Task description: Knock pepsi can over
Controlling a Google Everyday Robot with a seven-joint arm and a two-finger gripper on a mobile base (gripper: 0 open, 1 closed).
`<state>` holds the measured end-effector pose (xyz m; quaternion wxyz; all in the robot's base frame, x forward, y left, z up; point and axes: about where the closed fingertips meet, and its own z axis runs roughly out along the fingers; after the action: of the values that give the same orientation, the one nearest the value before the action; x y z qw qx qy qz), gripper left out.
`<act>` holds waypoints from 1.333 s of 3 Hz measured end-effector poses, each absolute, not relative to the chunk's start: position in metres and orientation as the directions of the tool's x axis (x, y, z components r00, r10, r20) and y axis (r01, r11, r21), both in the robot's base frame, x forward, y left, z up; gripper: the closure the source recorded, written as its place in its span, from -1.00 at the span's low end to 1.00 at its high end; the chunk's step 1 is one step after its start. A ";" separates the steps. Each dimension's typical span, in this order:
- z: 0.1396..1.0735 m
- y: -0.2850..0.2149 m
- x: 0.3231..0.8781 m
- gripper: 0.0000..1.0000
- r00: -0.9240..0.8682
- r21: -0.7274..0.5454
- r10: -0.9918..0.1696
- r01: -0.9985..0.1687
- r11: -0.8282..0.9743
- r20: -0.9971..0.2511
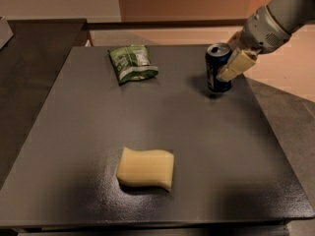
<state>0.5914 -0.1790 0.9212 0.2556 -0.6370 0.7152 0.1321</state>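
Note:
The pepsi can (214, 65) is dark blue with a silver top and stands roughly upright at the far right of the dark table (197, 146). Its base seems slightly off the surface, with a shadow under it. My gripper (225, 69) comes in from the upper right and is closed around the can. One pale finger (235, 64) lies across the can's right side. The other finger is hidden behind the can.
A green snack bag (132, 63) lies at the far middle-left of the table. A yellow sponge (145, 168) lies near the front middle. The table's right edge is close to the can, with a lower grey surface (290, 117) beyond it.

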 end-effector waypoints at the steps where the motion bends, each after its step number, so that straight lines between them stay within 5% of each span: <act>1: 0.913 -0.178 0.594 1.00 -0.044 -0.150 -0.938 -0.984 0.101 -0.344; 2: 0.901 -0.183 0.595 1.00 -0.028 -0.151 -0.985 -0.987 0.055 -0.171; 4: 0.894 -0.188 0.595 0.19 0.007 -0.144 -1.000 -0.989 -0.011 0.028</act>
<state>0.5950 -0.1883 0.8936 0.0414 -0.7085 0.7018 -0.0609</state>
